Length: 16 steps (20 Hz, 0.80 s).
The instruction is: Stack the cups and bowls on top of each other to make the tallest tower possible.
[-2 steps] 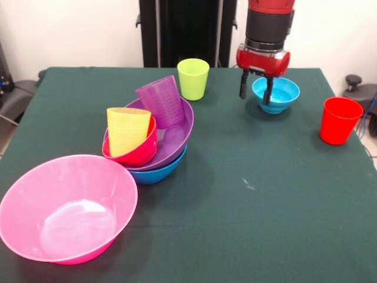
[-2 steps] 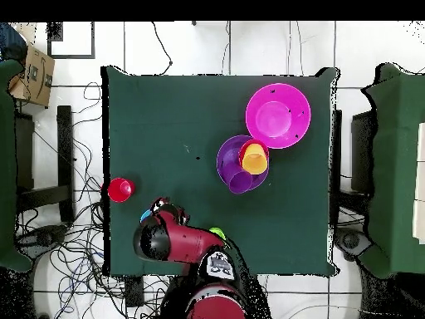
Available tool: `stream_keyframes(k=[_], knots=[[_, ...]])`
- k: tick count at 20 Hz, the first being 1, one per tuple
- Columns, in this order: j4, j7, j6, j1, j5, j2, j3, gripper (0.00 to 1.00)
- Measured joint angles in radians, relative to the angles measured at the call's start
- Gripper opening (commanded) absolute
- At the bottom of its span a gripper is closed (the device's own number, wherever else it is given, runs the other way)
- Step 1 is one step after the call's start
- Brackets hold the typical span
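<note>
Dark green table (image 1: 247, 194), white wall behind. Tower (image 1: 154, 138) left of centre: blue base bowl, purple bowl, red bowl, yellow and purple cups tilted inside. Pink bowl (image 1: 66, 207) near front corner, lime cup (image 1: 193, 78) behind tower, red cup (image 1: 340, 120) far right. Gripper (image 1: 255, 90) over light blue bowl (image 1: 276, 94), jaws spread, one finger in front of the rim. Probably picking this bowl: straddle rim wall, close firmly, lift straight, avoid tipping.

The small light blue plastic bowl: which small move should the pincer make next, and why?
Probably lower straight down and close on the rim. The open pincer hovers at the left rim of the small light blue plastic bowl, one finger inside and one outside, not gripping yet.
</note>
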Motion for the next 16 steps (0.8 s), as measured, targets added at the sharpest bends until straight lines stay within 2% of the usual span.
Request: stream_keyframes(k=[16], knots=[[0.032,0.0,0.0,-0.003,0.0,-0.052,0.054,1.0]])
